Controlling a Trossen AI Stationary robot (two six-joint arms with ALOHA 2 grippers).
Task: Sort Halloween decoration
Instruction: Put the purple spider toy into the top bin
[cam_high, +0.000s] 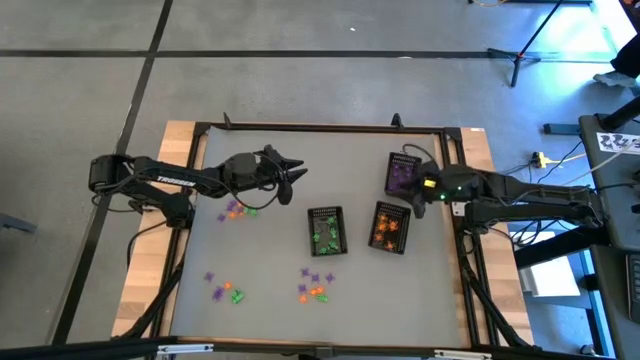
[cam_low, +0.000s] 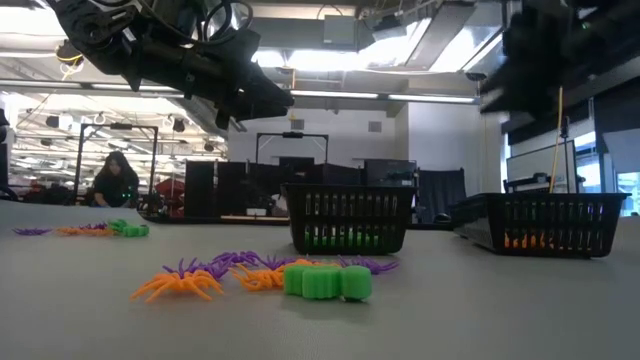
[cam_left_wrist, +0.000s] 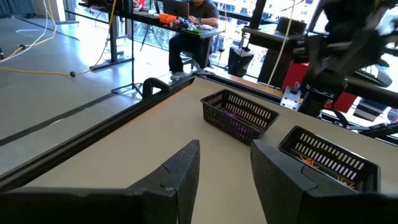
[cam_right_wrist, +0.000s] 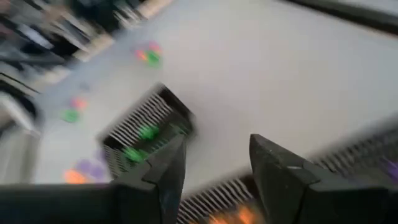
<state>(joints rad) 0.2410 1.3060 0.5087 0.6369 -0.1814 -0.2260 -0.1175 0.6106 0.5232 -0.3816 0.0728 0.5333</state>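
Three black mesh baskets are set out toward the right half of the table (cam_high: 200, 310), each given over to one colour so that the sorting can be read at a glance: the purple basket (cam_high: 402, 174) at the back, the green basket (cam_high: 327, 231) near the middle, and the orange basket (cam_high: 390, 227) just beside it on the right. Many small trinkets are left unsorted on the bare table: one mixed cluster (cam_high: 237, 210) lies under the left arm, a second cluster (cam_high: 225, 292) lies near the front left, and a third cluster (cam_high: 315, 285) lies in front of the green basket. The left gripper (cam_high: 290, 178) is held above the table near the first cluster, with its jaws apart and nothing between them, as the left wrist view shows; it is judged to be placed there so that the next trinket can be reached. The right gripper (cam_high: 418, 196) is held over the gap between the purple and orange baskets, its jaws also seen apart and empty in the right wrist view, a pose consistent with a drop into a basket, though no falling piece can be made out. Sorting is judged to be partly done, since all three baskets are already stocked.
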